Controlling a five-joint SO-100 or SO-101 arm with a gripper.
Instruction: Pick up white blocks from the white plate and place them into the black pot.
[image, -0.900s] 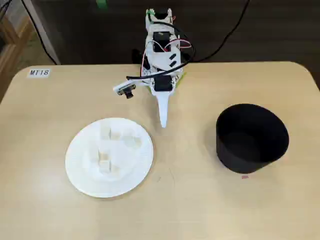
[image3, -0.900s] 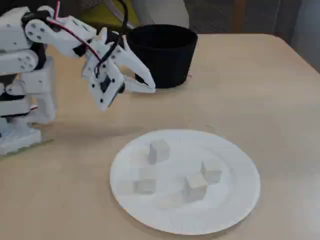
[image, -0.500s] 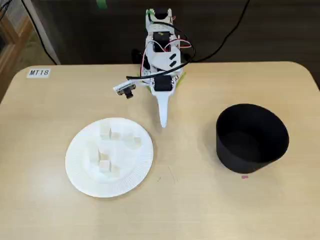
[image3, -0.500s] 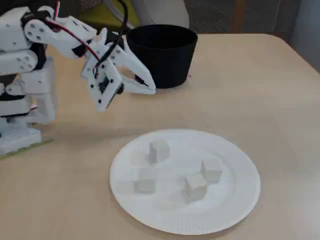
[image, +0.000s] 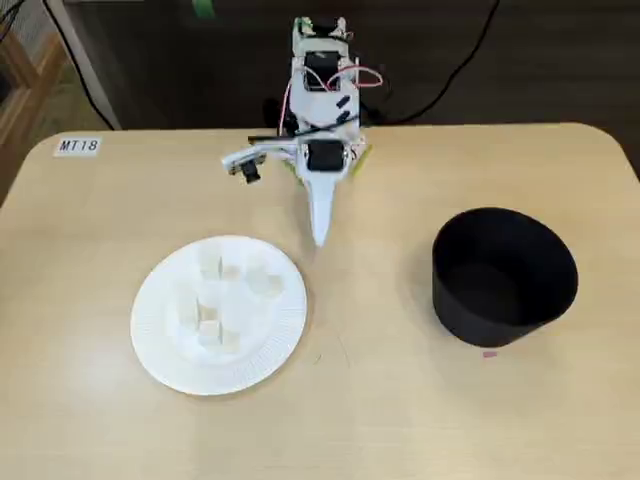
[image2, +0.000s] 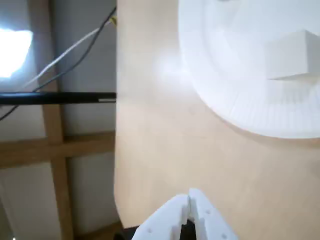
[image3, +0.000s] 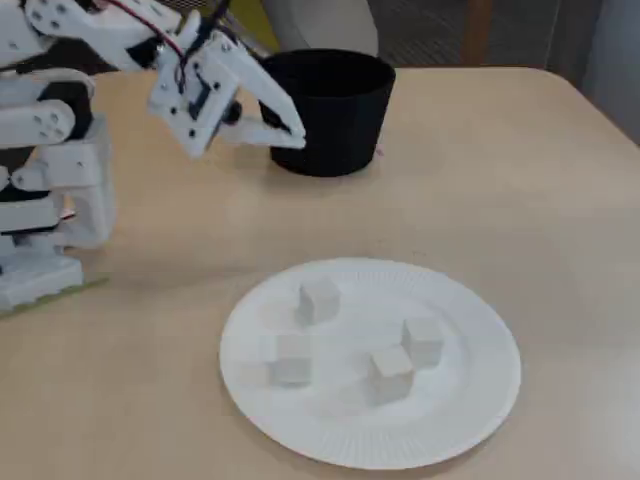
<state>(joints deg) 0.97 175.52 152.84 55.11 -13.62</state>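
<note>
- Fixed view from above: the tabletop (image: 400, 420) carries everything, with the arm at its far edge.
- White plate (image: 160, 360) sits at near left and bears all the white blocks (image3: 319, 300) that I can see; none looks moved yet.
- Black pot (image: 503, 275) stands well apart at right, seemingly empty.
- End effector (image: 320, 237) hangs above bare tabletop between plate and pot, jaws pressed together and holding nothing; every pick appears left to do.

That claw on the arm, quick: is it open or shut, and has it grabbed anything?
Gripper: shut, fingertips together, holding nothing. It hangs in the air, clear of the white plate, and the white blocks sit on that plate.
</note>
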